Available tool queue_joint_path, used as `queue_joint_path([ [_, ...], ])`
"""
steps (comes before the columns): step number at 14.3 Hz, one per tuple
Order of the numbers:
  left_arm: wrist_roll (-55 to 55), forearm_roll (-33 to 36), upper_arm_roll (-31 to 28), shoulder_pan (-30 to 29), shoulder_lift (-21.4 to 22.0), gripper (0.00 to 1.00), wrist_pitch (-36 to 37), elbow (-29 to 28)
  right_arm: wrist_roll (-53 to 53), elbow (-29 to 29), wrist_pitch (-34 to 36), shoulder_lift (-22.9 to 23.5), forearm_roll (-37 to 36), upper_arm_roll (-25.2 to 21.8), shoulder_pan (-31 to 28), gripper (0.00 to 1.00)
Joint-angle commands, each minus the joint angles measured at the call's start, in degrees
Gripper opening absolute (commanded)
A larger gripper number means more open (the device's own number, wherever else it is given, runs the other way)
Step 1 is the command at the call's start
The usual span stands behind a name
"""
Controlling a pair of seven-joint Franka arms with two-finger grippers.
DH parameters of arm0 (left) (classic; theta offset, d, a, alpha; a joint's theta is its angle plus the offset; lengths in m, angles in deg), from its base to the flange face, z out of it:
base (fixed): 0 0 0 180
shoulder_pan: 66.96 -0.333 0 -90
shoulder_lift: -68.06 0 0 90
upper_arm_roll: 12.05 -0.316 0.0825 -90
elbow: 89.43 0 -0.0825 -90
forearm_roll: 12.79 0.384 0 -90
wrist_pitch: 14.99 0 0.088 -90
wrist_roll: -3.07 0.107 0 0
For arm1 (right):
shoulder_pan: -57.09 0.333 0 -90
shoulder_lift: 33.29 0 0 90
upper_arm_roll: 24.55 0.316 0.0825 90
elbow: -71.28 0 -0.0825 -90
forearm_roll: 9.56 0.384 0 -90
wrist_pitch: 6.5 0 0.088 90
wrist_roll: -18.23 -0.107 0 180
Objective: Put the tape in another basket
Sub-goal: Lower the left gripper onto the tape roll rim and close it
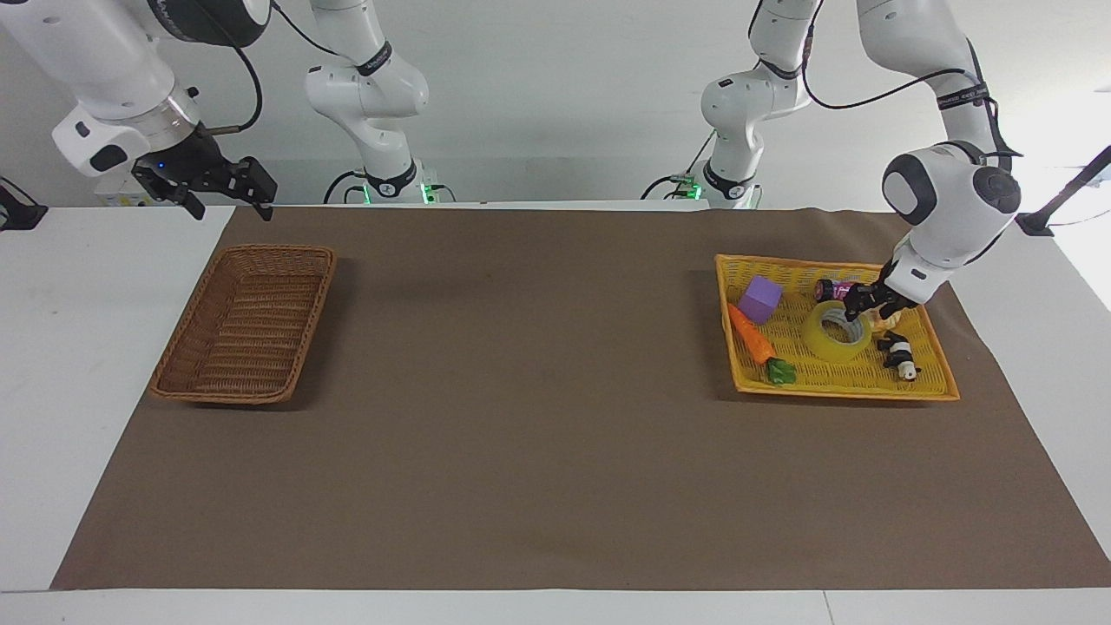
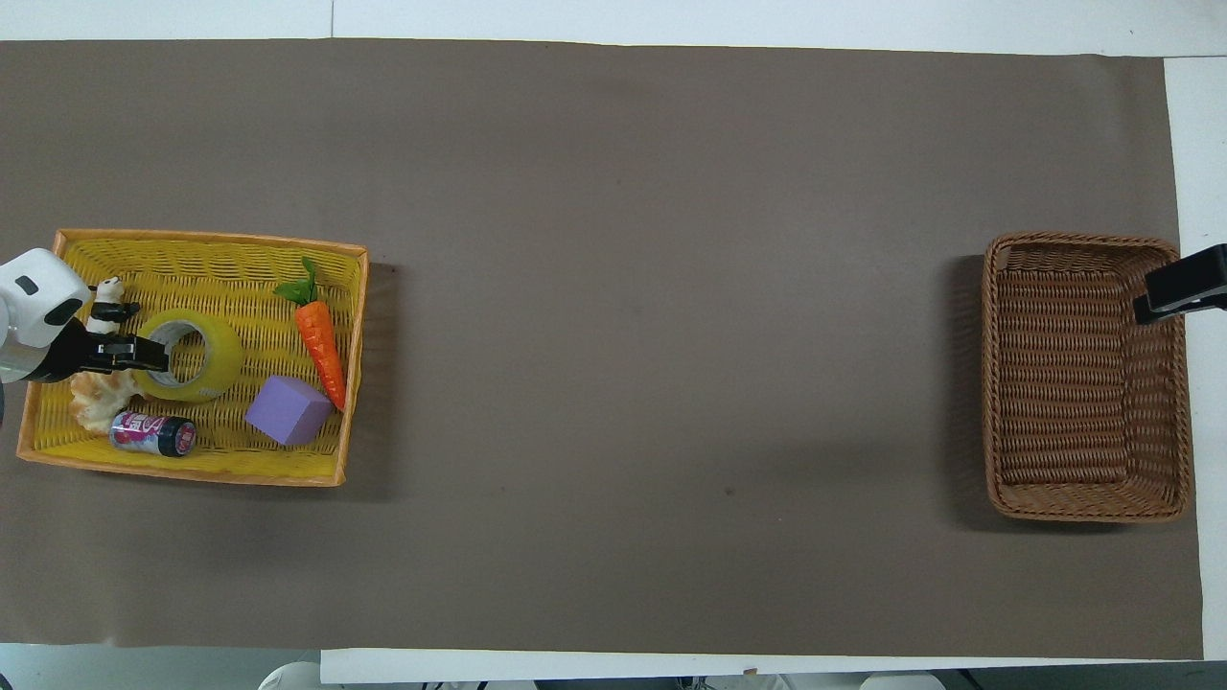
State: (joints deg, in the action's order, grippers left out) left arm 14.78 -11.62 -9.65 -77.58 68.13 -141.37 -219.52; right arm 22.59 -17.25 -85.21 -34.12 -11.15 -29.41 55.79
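Tape (image 1: 837, 332), the yellow roll with a pale core, lies flat in the yellow tray basket (image 1: 937, 382) toward the left arm's end of the desk, among a carrot (image 1: 752, 334), a purple block (image 1: 761, 299), a small can (image 1: 840, 290), a panda figure (image 1: 899, 355) and a pale shell-like piece (image 2: 101, 401). The left gripper (image 1: 857, 305) is low over the roll's wall on the side toward the shell-like piece, its jaws partly open and apparently lined up to straddle that wall; nothing is gripped yet. The step in hand looks like the final approach to the pick. Next it would need to settle one finger inside the core and one outside, close, then lift clear of the neighbours. The right gripper (image 1: 227, 184) waits with jaws open, raised above the desk beside the brown wicker basket (image 1: 247, 323), which sits toward the right arm's end.
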Motion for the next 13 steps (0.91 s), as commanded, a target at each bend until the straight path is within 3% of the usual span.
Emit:
queue_joint_path([
  [1, 0.76, 0.41, -0.46, 1.30, 0.72, 0.71, -2.11, -2.01, 1.27, -1.03, 0.31, -0.93, -0.34, 0.55, -0.72, 0.99],
  [8, 1.64, 0.41, -0.46, 1.73, -1.04, 0.61, -3.69, -2.36, 1.27, -1.03, 0.31, -0.93, -0.34, 0.55, -0.72, 0.99],
  [13, 1.64, 0.41, -0.46, 2.18, -0.95, 0.59, -3.87, -2.63, 1.27, -1.03, 0.31, -0.93, -0.34, 0.55, -0.72, 0.99],
])
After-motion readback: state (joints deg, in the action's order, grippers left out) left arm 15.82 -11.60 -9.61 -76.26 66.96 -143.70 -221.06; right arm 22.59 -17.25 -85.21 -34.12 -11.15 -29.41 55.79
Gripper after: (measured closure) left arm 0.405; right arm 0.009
